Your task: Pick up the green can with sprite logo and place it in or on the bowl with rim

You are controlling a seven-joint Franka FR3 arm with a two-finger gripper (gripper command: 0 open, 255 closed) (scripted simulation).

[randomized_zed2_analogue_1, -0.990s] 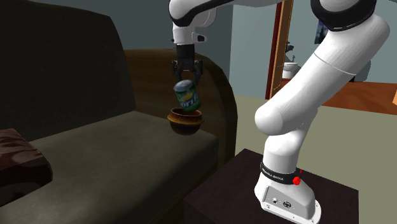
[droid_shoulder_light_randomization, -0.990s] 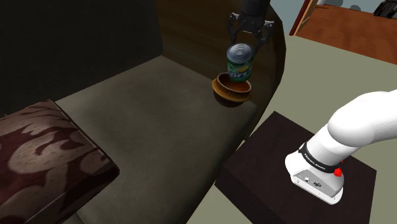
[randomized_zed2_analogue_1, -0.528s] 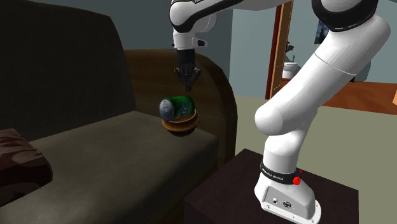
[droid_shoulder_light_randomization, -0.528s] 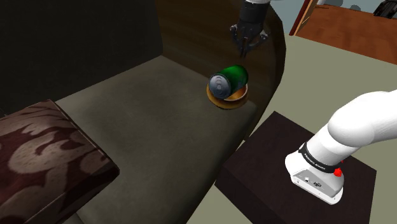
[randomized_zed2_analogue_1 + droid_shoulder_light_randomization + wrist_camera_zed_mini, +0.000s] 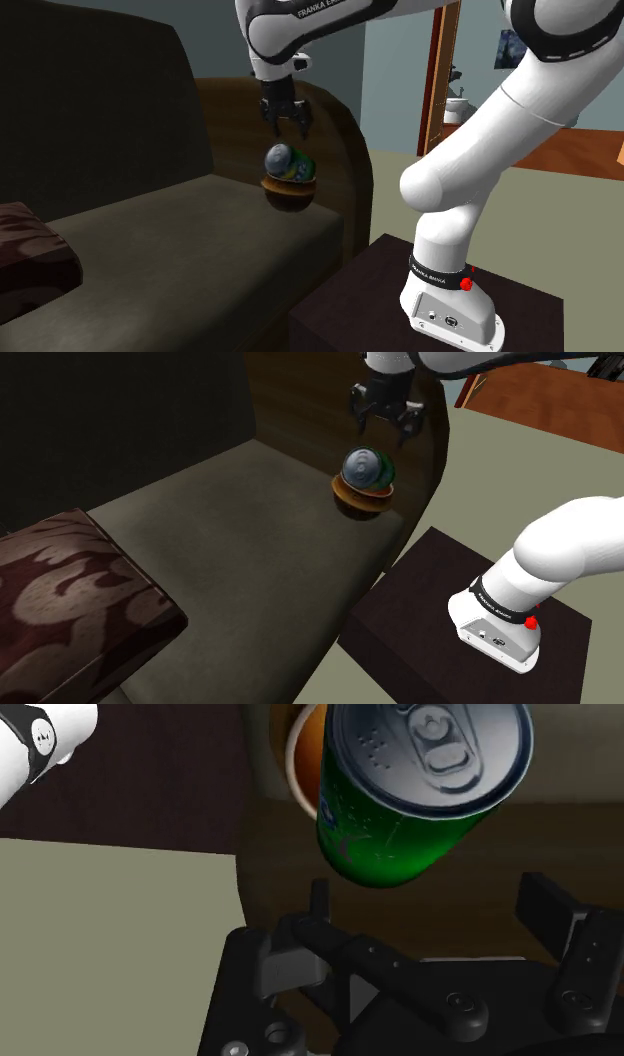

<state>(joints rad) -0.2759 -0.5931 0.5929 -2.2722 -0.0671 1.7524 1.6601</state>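
Two black fingers [image 5: 360, 414] of mine stand apart, gripping nothing, just above the green can [image 5: 366, 466] in the upper middle of the shoulder view. It rests tilted on the brown bowl [image 5: 362, 502], silver top toward that camera, on the sofa seat [image 5: 230, 552] beside the armrest [image 5: 345, 150].

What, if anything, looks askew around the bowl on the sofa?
The green can lies tilted across the rim of the brown bowl, lid end facing outward, not upright inside. The open pincer hangs above, apart from it.
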